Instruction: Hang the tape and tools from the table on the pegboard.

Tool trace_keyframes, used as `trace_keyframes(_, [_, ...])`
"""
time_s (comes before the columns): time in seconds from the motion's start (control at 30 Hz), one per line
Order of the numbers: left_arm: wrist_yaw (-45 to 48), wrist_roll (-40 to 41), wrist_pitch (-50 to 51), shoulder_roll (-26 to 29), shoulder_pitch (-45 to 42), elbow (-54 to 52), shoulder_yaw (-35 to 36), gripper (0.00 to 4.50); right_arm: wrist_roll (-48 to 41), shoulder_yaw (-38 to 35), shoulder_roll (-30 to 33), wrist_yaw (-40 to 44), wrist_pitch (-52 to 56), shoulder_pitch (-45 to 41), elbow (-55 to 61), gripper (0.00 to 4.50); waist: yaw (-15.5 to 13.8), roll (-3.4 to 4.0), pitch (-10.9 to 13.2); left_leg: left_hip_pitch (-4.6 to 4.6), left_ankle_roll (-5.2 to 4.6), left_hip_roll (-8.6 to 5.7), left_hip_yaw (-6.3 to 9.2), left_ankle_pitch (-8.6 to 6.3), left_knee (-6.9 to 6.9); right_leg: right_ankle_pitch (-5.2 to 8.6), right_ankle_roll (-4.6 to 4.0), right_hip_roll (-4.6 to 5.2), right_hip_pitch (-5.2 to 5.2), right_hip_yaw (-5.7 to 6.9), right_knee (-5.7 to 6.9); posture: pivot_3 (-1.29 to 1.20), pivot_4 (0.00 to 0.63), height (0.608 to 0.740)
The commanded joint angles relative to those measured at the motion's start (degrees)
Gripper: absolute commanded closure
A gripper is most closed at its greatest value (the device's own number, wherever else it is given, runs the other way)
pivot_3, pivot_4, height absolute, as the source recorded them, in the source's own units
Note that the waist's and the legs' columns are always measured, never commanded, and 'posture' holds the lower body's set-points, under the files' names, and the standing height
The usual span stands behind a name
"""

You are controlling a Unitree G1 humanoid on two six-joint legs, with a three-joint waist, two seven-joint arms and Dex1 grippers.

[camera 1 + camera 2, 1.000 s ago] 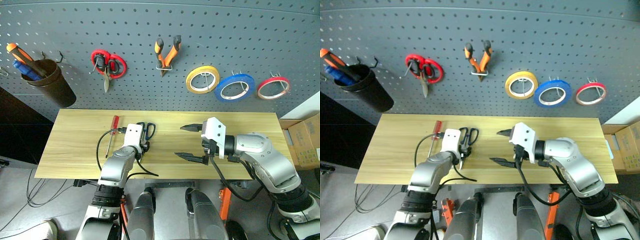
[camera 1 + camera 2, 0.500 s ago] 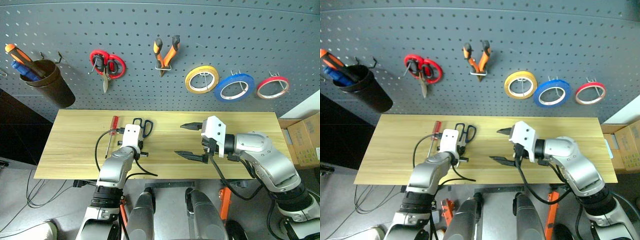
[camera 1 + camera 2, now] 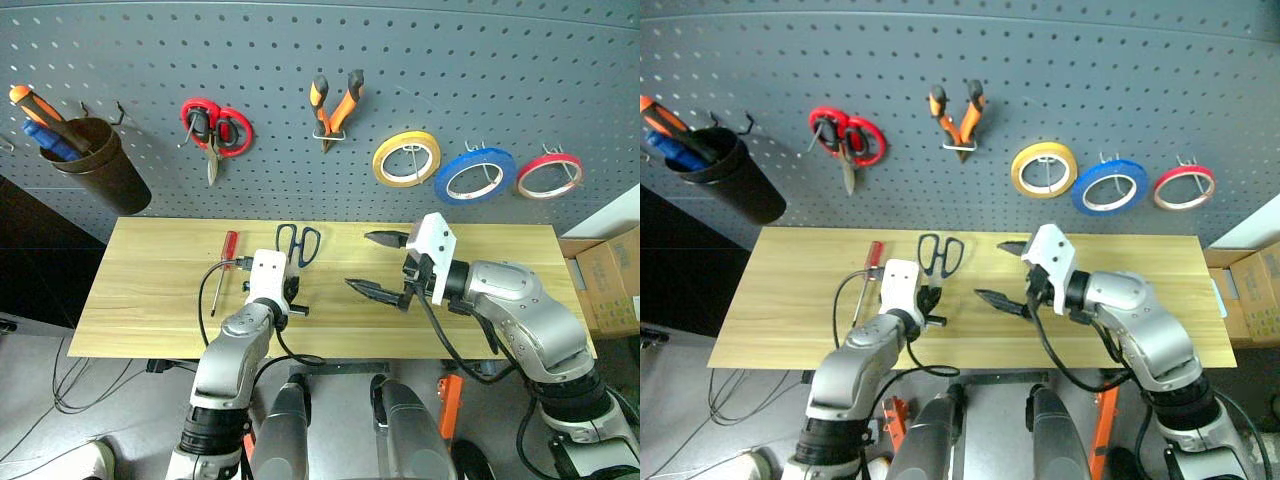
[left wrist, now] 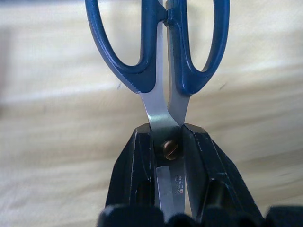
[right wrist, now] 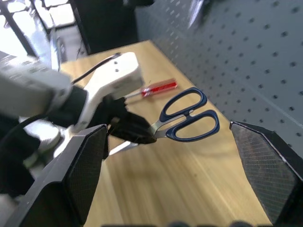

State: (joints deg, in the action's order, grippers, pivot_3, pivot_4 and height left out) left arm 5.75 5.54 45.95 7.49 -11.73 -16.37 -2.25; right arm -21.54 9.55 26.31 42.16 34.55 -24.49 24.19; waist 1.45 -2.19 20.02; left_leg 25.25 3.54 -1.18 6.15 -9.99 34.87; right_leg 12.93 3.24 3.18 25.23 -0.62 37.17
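My left gripper (image 3: 291, 288) is shut on the dark-blue-handled scissors (image 3: 298, 243), pinching the blades at the pivot screw (image 4: 169, 149). The handles (image 4: 142, 80) point away from the gripper toward the pegboard (image 3: 500, 70), and the scissors hang just above the table (image 3: 150, 290). Right of them, my right gripper (image 3: 376, 264) is open with nothing between its fingers. The red-handled screwdriver (image 3: 228, 247) lies on the table left of my left hand. The orange-and-black pliers (image 3: 335, 105) and the blue tape (image 3: 474, 174) hang on pegboard hooks.
Red-handled scissors (image 3: 215, 128), a yellow roll (image 3: 406, 159) and a red roll (image 3: 550, 174) also hang on the board. A brown cup (image 3: 95, 165) with an orange-and-black screwdriver hangs at the far left. A cardboard box (image 3: 610, 280) stands past the table's right end.
My left gripper closed on the scissors and lifted them off the table, so the handles now sit nearer the pegboard. My right gripper rose a little, still open.
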Motion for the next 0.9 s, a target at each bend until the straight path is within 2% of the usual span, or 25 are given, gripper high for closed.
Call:
trace_keyframes(0.03, [-0.27, -0.03, -2.05, -0.23, 1.86, -6.88, -0.11, 3.93, -3.87, -3.14, -1.77, -1.98, 2.21, -1.06, 3.38, 0.0, -0.09, 0.0, 0.0, 0.01, 0.0, 0.0, 0.0, 0.0, 0.0, 0.0, 0.0, 0.0, 0.0, 0.0, 0.0, 0.06, 0.308, 0.74])
trace_keyframes(0.3, [-1.6, -1.87, -7.12, 0.41, 7.48, -17.38, -0.22, 3.93, -14.88, -10.96, -7.59, -9.26, 9.12, -3.42, 6.16, 0.0, -1.33, 0.02, -0.05, 0.07, 0.0, 0.0, 0.06, 0.0, 0.01, -0.02, -0.01, 0.0, 0.03, 0.06, -0.02, 0.1, 0.282, 0.74])
trace_keyframes(0.43, [-1.12, -3.3, -14.33, 1.16, 9.58, -20.53, -0.77, 3.93, -17.68, -12.39, -8.77, -11.2, 8.92, -4.96, 6.8, 0.0, -2.02, 0.04, -0.33, 0.09, 0.0, -0.02, 0.05, 0.0, 0.02, -0.05, -0.03, 0.0, 0.02, 0.08, -0.06, 0.12, 0.255, 0.74])
trace_keyframes(0.6, [-1.31, -5.54, -22.44, 2.43, 11.94, -20.35, -0.92, 3.93, -19.82, -13.28, -11.39, -12.81, 5.94, -7.94, 7.13, 0.0, -2.62, 0.11, -1.26, 0.12, 0.01, -0.01, 0.03, 0.01, 0.01, -0.2, -0.28, -0.01, 0.06, 0.08, -0.09, 0.14, 0.22, 0.74])
trace_keyframes(0.9, [-2.85, -6.48, -27.43, 1.95, 10.87, -18.19, 2.17, 3.93, -20.18, -13.1, -13.6, -16.29, 2.94, -12.2, 5.99, 0.0, -2.98, 0.09, -3.64, 0.08, 0.01, -0.02, 0.03, 0.02, 0.05, -0.28, -0.26, -0.02, -0.01, 0.12, -0.09, 0.16, 0.184, 0.74])
